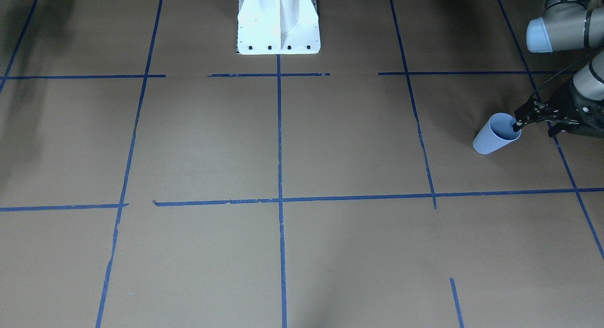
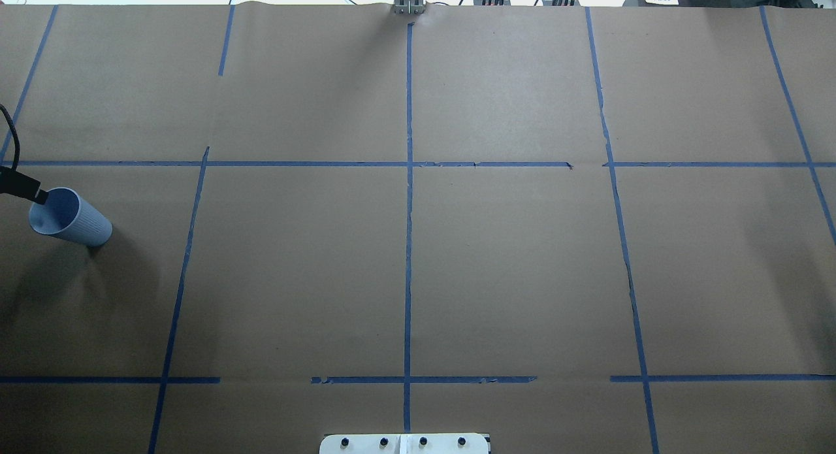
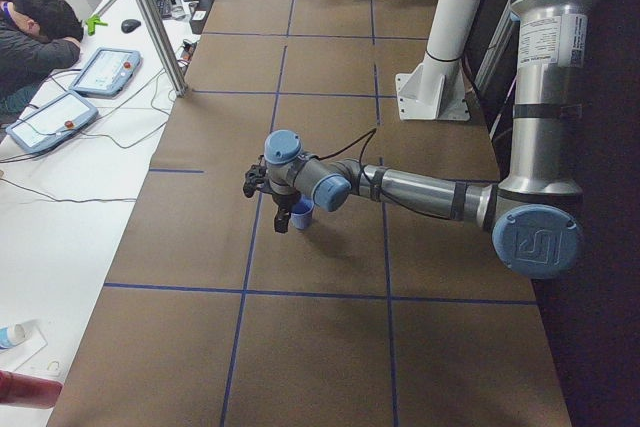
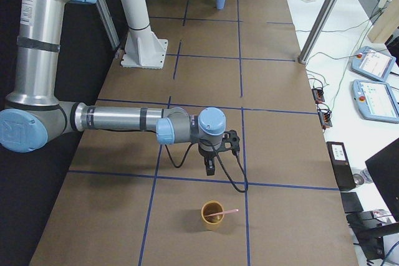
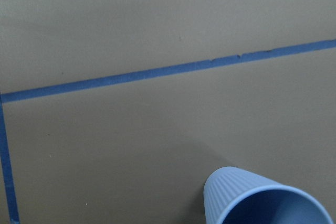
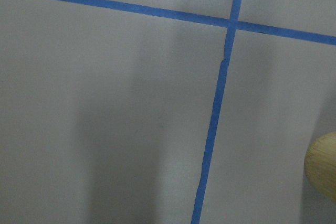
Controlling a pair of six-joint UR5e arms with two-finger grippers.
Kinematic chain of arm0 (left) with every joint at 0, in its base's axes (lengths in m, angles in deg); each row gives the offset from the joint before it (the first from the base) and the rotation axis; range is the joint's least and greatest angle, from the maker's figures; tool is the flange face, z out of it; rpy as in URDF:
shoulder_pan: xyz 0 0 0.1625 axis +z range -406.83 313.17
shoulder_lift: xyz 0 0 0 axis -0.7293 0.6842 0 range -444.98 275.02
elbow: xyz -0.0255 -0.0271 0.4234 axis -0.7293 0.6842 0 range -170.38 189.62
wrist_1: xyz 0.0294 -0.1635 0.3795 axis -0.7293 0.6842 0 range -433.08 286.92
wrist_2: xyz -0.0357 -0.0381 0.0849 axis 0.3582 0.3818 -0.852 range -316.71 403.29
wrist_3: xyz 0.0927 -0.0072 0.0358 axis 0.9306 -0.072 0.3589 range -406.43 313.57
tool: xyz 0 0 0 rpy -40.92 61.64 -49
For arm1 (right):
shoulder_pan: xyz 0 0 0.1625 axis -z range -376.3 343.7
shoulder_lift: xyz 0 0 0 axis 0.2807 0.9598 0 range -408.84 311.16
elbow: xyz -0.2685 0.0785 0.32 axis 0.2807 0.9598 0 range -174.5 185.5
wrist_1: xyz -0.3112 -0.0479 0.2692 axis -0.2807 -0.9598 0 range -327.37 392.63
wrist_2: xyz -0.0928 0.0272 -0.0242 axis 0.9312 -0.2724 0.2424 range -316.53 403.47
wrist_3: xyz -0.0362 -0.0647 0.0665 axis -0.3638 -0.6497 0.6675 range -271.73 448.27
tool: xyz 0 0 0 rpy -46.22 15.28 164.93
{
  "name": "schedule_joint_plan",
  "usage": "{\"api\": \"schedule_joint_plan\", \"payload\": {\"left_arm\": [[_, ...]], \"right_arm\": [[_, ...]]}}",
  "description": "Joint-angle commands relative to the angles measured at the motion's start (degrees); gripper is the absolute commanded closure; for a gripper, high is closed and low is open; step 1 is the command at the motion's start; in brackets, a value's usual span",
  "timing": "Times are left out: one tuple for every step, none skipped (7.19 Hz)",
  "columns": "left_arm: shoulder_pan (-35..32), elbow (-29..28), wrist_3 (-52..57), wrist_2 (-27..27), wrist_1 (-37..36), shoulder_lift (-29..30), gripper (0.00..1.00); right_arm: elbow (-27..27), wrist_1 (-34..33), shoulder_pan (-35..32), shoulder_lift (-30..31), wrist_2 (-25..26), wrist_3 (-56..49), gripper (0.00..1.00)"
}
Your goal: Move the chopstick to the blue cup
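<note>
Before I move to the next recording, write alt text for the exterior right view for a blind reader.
The robot's right arm reaches across a brown table marked with blue tape, its pincer pointing down, short of a tan cup that holds a pink chopstick. The blue cup stands far off at the table's other end.

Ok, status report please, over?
Left gripper open at blue cup rim. Right gripper near tan cup, state unclear. Chopstick in tan cup. No obstacle seen.

Ribbed pale blue cup; tan cup; pink chopstick; brown table gridded with blue tape.
</note>
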Motion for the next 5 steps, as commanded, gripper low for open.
{"api": "schedule_joint_plan", "payload": {"left_arm": [[3.88, -0.33, -3.80, -1.13, 0.16, -0.11, 0.00], [4.86, -0.77, -3.83, -1.14, 0.25, -0.03, 0.00], [5.04, -1.03, -3.91, -1.22, 0.25, -0.03, 0.18], [5.04, -1.12, -4.61, -1.57, 0.25, -0.03, 0.64], [5.04, -1.21, -5.58, -1.58, 0.07, 0.41, 0.95]], "right_arm": [[0.00, 0.00, 0.09, 0.00, 0.05, -0.07, 0.00], [0.09, 0.00, 0.01, 0.00, 0.14, -0.07, 0.00], [0.18, 0.00, 0.00, 0.09, 0.14, -0.07, 0.00], [0.26, 0.00, 0.09, 0.09, 0.14, -0.07, 0.00], [0.35, 0.00, 0.09, 0.00, 0.14, -0.07, 0.00]]}}
